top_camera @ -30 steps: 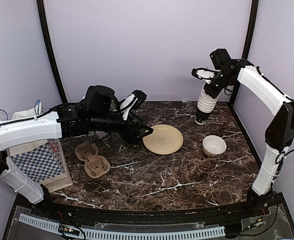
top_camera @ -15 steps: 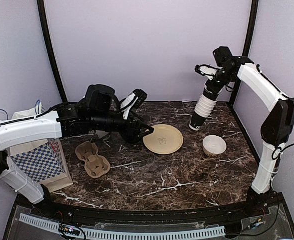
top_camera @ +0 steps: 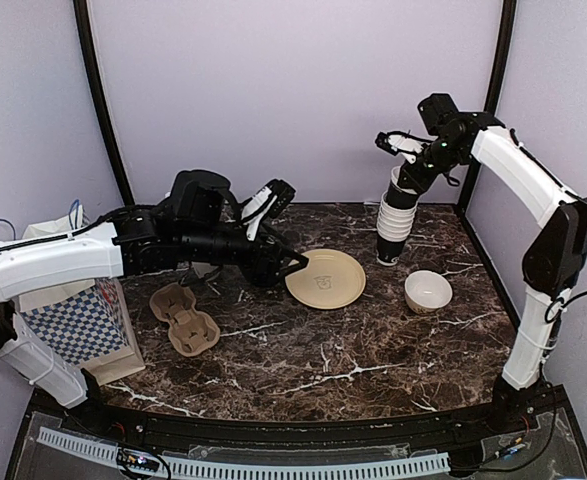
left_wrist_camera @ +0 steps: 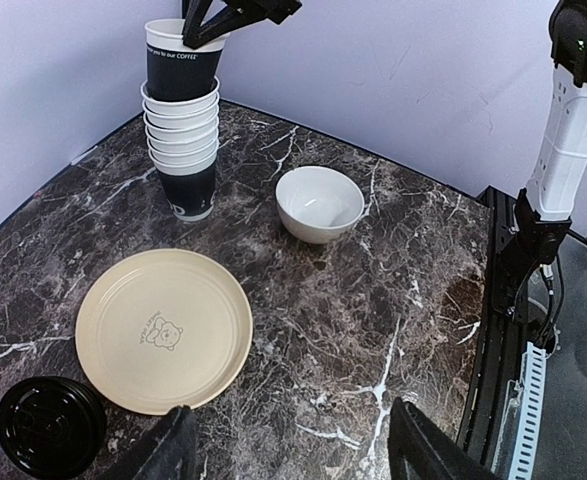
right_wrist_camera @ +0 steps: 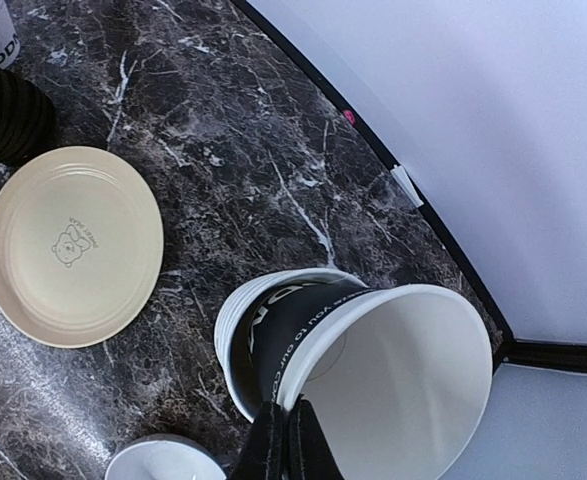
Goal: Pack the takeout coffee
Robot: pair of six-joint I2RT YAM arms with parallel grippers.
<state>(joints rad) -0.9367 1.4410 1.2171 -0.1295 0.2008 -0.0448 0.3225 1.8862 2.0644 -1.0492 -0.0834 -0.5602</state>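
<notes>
Up at the far right of the marbled table (left_wrist_camera: 373, 300), your right arm bends downward. Its right gripper (right_wrist_camera: 285, 425) is pinched tight on the rim of the top cup (left_wrist_camera: 183, 70), black paper, sitting tilted in the nested stack (left_wrist_camera: 183, 150). Your left gripper (left_wrist_camera: 288, 450) hovers, fingers apart, near the round cream plate (left_wrist_camera: 163, 328).

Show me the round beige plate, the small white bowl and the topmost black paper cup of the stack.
round beige plate (left_wrist_camera: 163, 330): left wrist view, its centre, on the printed bear.
small white bowl (left_wrist_camera: 320, 205): left wrist view, its bare inside.
topmost black paper cup (left_wrist_camera: 181, 80): left wrist view, its black side wall.
</notes>
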